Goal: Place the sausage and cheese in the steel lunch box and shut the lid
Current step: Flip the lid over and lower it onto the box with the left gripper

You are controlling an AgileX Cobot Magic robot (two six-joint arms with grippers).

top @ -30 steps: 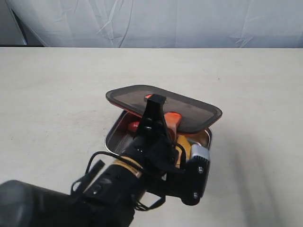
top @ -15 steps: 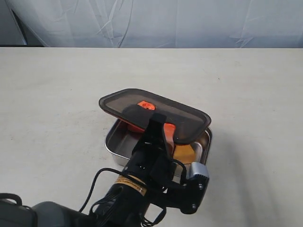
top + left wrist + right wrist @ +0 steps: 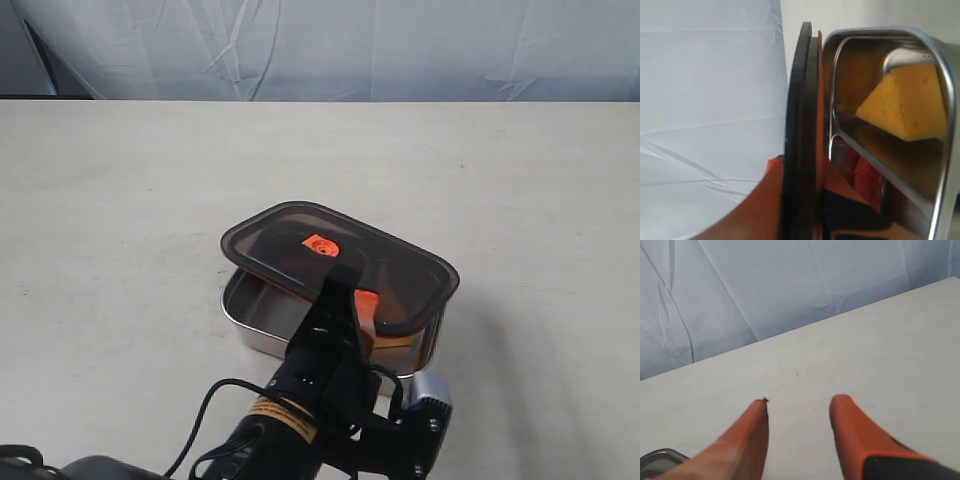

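The dark translucent lid (image 3: 340, 265) with its orange valve (image 3: 320, 245) hangs slightly tilted just over the steel lunch box (image 3: 262, 318), with a gap showing on its left side. My left gripper (image 3: 352, 303) is shut on the lid's near edge. In the left wrist view the lid (image 3: 800, 100) stands edge-on between the orange fingers (image 3: 771, 172), next to the box rim (image 3: 944, 150). The yellow cheese (image 3: 907, 105) lies in one compartment and the red sausage (image 3: 867, 177) in the other. My right gripper (image 3: 799, 402) is open over bare table.
The beige table (image 3: 120, 200) runs back to a white cloth backdrop (image 3: 400, 50). My left arm and its camera block (image 3: 420, 430) fill the near foreground. A corner of the dark lid (image 3: 660, 460) shows in the right wrist view.
The left gripper has brought the lid down and toward the near side. It now lies flatter, close above the lunch box and covering most of it. The right gripper has stayed open.
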